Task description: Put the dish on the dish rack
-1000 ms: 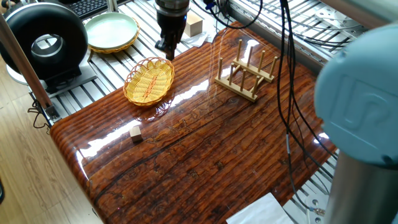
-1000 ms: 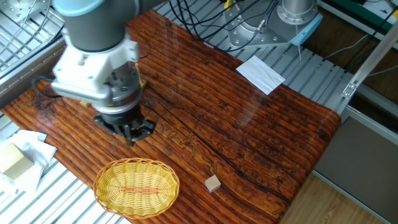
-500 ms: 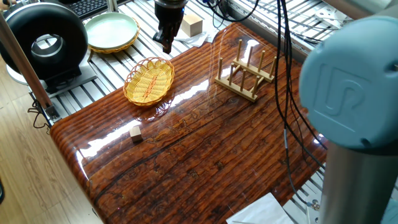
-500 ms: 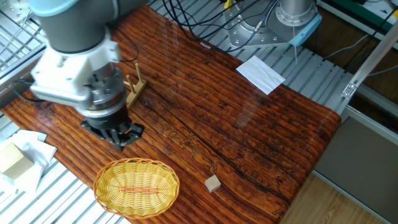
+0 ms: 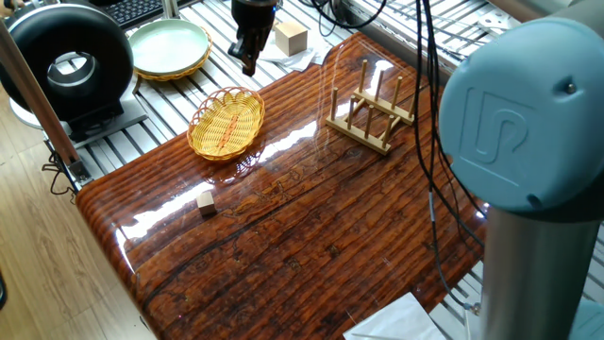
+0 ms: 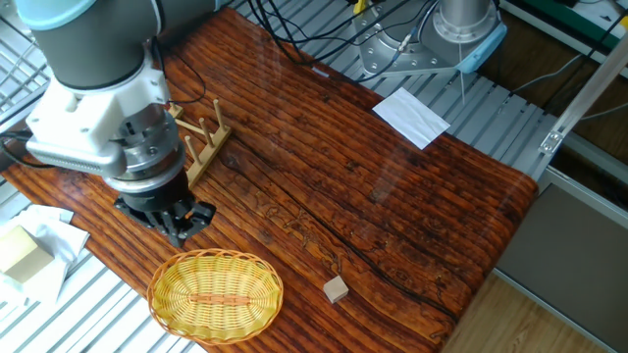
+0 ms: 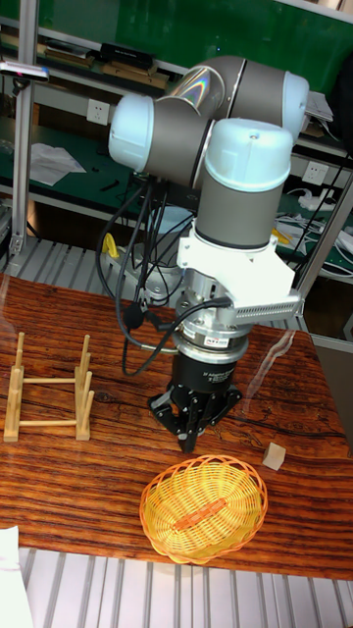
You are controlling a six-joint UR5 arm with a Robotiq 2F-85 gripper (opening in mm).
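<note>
Golden wicker, the dish [image 7: 203,510] lies flat near one edge of the reddish wooden tabletop [image 5: 311,227], empty. Well apart from it stands the dish rack [image 5: 372,110], its pegs bare. Over the dish's far rim hangs the pincer [image 7: 188,435], holding nothing, its fingers drawn close together. A small wooden block [image 6: 337,288] sits near the dish.

We see a golden-yellow woven wicker oval dish [image 5: 226,123] with an orange streak inside, a pale light-wood pegged dish rack [image 5: 372,111], a striped reddish-brown glossy wooden table [image 5: 311,236], and a black two-finger gripper [image 7: 188,432] beneath a grey-and-pale-blue arm [image 7: 211,128].
</note>
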